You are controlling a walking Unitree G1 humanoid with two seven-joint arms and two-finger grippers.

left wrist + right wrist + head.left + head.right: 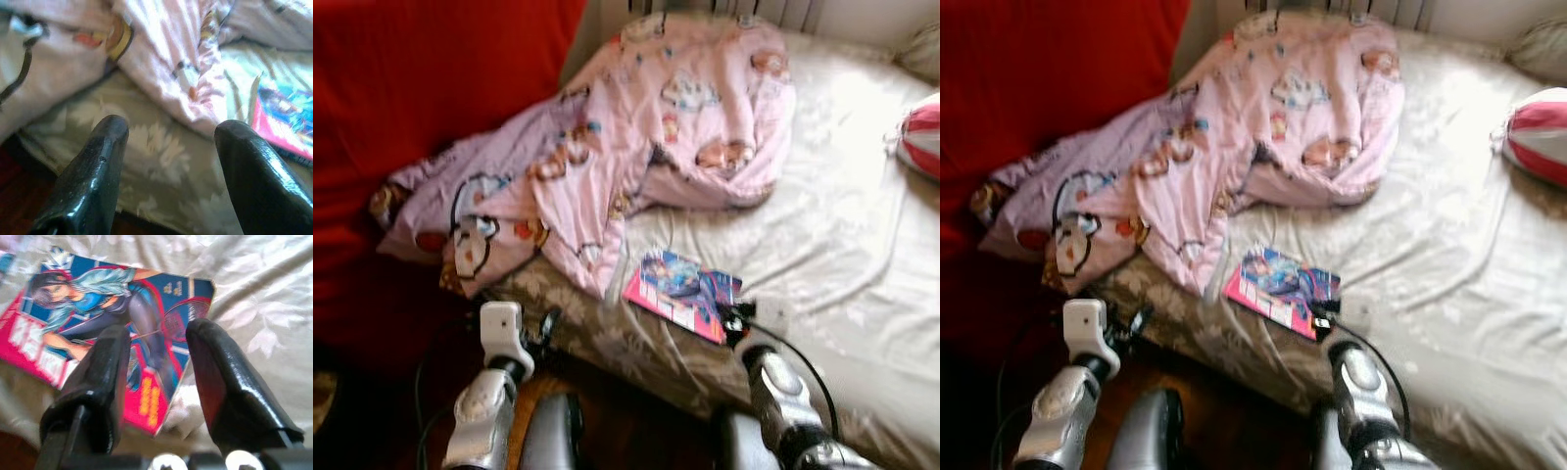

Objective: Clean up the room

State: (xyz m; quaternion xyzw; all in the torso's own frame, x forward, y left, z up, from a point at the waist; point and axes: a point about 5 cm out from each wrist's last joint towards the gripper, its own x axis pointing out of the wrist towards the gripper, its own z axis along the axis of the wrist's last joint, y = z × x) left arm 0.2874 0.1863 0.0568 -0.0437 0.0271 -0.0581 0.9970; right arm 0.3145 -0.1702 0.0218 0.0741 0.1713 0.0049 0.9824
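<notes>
One magazine (682,293) flat on bed (842,255), right gripper (156,340) fingers apart over its corner

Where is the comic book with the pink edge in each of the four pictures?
Left eye view: comic book near the bed's front edge, below the pink blanket.
Right eye view: same spot.
Left wrist view: at one edge.
Right wrist view: behind the right hand.
Shared landmark: the pink blanket.
</notes>
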